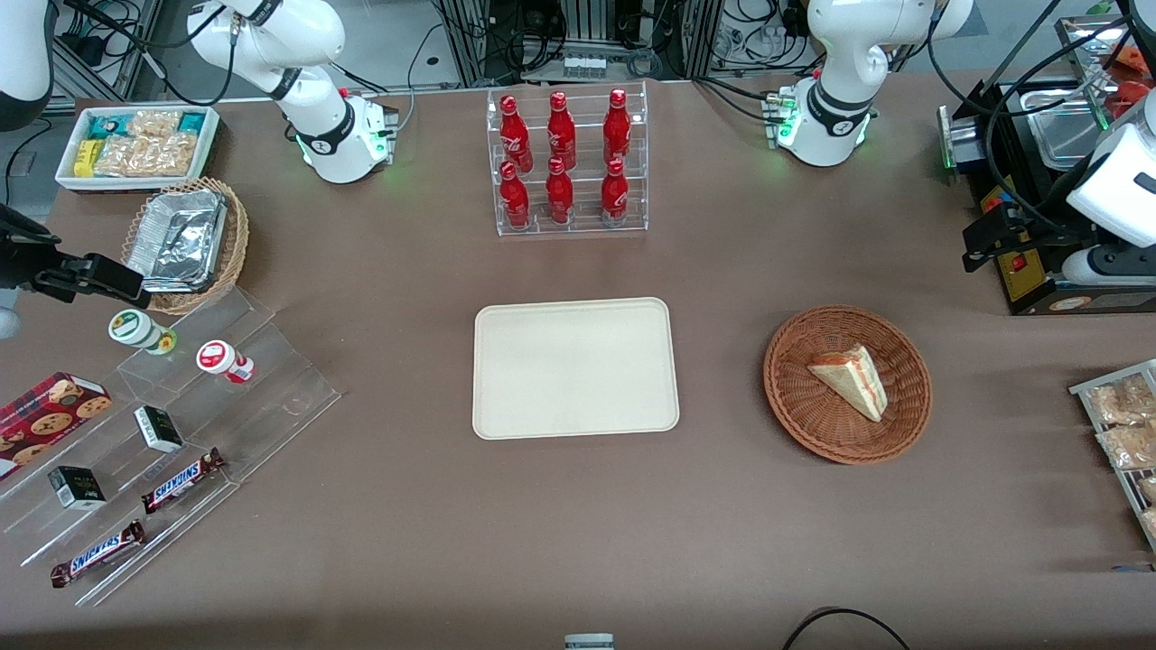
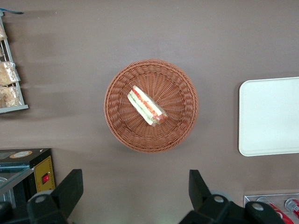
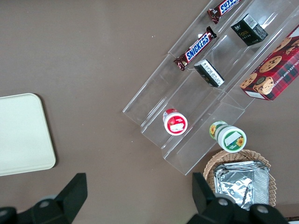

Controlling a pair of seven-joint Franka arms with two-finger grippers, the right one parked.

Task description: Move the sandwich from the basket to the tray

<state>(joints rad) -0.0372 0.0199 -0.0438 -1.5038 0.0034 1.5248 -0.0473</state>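
Sandwich: we see the sandwich [image 1: 853, 380] [image 2: 147, 106] lying on its side in the middle of the basket, its red and green filling layers facing up in the left wrist view. Nothing touches it.

Basket: we find the round reddish-brown basket [image 1: 798, 398] [image 2: 180, 122] resting on the brown table [image 1: 578, 524], toward the working arm's end and well apart from the tray.

Tray: we note the cream tray [image 1: 575, 368] [image 2: 271, 116] [image 3: 21, 133] lying flat at the centre of the table, nearer the front camera than the bottle rack, with nothing on it.

Gripper: we see the gripper [image 1: 984, 242] [image 2: 133, 189] raised clear of the table, toward the working arm's end, off to the side of the basket and farther from the front camera than it. Its fingers [image 2: 70, 189] are spread wide, with bare table between them, and it carries nothing.

Bottle rack: we count six red bottles [image 1: 560, 158] standing upright in a clear tiered rack [image 1: 569, 226].

Parked arm's end: we see a clear stepped shelf [image 1: 181, 424] [image 3: 196, 102] holding two small lidded jars [image 1: 221, 359] [image 3: 175, 122], dark little boxes [image 1: 158, 428] and Snickers bars [image 1: 181, 479] [image 3: 196, 47]; beside it lie a cookie box [image 1: 50, 411] [image 3: 273, 70], a tan wicker basket [image 1: 237, 244] [image 3: 219, 163] with foil containers [image 1: 178, 239] [image 3: 240, 182], and a white box of snack packets [image 1: 137, 144].
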